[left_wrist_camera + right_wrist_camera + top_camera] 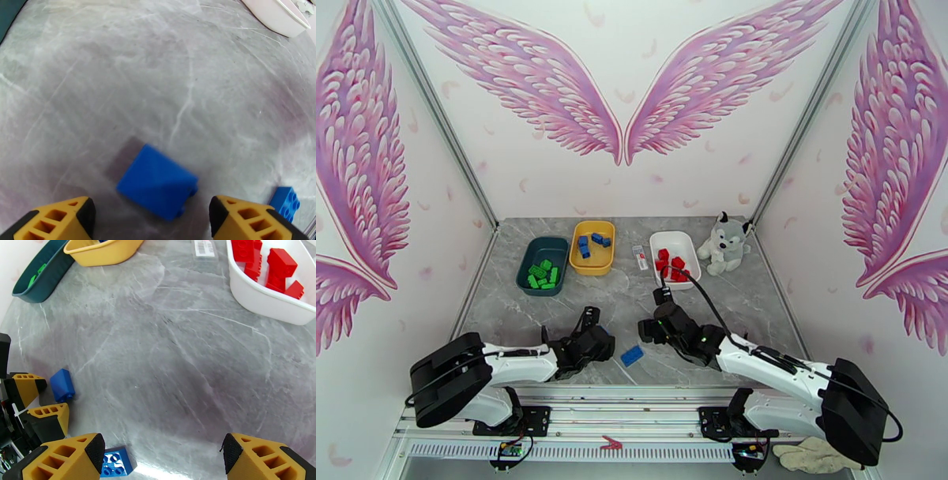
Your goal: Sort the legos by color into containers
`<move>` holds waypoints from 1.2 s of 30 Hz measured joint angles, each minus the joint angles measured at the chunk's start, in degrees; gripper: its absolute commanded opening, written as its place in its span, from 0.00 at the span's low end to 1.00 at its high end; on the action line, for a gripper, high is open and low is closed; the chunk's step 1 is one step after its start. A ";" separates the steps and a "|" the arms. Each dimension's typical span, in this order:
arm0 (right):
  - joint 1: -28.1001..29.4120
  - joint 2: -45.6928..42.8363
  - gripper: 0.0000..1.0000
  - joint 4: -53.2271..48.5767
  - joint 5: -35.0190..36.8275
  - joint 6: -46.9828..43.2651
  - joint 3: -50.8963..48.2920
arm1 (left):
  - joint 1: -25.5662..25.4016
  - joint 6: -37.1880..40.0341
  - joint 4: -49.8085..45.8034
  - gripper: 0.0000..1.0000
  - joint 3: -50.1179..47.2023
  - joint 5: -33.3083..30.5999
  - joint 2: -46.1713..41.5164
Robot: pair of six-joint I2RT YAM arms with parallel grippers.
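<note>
The left gripper (153, 223) is spread wide, grasping nothing. A small blue studded plastic brick (158, 184) lies tilted on the grey marbled table (158, 79), just ahead of its fingers. The right gripper (164, 457) also gapes empty, with a second blue brick (116, 463) near it. Green bricks (542, 274) lie in the dark teal plastic tray (553, 241), blue bricks (591, 243) in the yellow tray (594, 265), and red bricks (670, 264) in the white tray (671, 240).

Red legos (279, 263) lie in the white tray (268, 305).

High overview; close wrist views, sharing blue lego (157, 185)
</note>
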 measured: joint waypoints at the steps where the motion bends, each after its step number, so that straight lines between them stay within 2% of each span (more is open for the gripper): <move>1: 0.00 -0.31 0.85 -0.09 0.11 0.17 -0.28 | 0.02 0.20 0.63 0.79 0.79 -0.22 1.20; 12: 0.00 -5.90 0.86 -1.77 1.81 1.84 -3.63 | 1.31 2.82 5.31 0.72 8.52 -0.63 10.91; 17: 0.00 -8.96 0.87 -3.34 2.84 2.19 -4.31 | 1.27 3.19 4.70 0.68 10.16 -1.73 12.41; 26: 0.00 -13.46 0.88 -5.92 3.56 3.19 -4.81 | -0.70 4.44 -2.80 0.66 12.61 -2.21 12.11; 30: 0.00 -13.81 0.88 -6.29 3.56 3.19 -4.81 | -2.82 5.09 -8.39 0.66 14.29 -1.90 11.80; 36: 0.02 -13.81 0.88 -6.45 3.56 3.19 -4.81 | -3.06 5.03 -13.64 0.63 16.46 -1.38 11.80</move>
